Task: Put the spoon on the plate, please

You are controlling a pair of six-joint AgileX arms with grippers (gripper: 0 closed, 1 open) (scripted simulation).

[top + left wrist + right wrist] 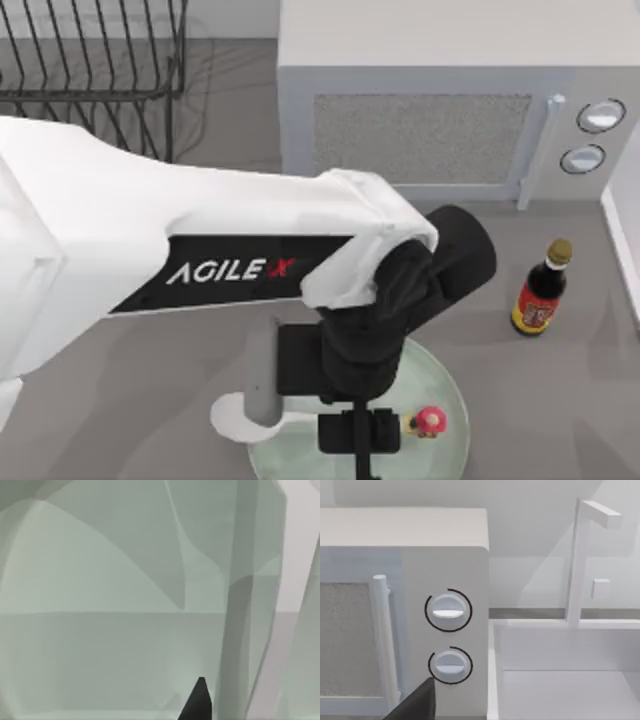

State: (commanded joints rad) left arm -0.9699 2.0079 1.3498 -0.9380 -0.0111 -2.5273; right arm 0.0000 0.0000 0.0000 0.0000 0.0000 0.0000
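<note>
The pale mint-green plate [450, 400] lies at the table's front centre. The white spoon lies across it: its bowl [238, 417] hangs past the plate's left rim and its pink-red knob [430, 420] rests over the plate's right part. My left gripper [360, 432] reaches down from the left and sits low over the plate, shut on the spoon's handle, which it hides. In the left wrist view the glassy plate [100, 630] is very close, with one dark fingertip [197, 705] in front of it. My right gripper [415, 702] stays parked, facing the microwave's knobs.
A white microwave [420, 130] stands at the back, with two round knobs [600, 115] on its right. A dark sauce bottle [541, 290] stands right of the plate. A black wire rack [90, 60] sits at the back left, and a white sink [570, 680] at the right.
</note>
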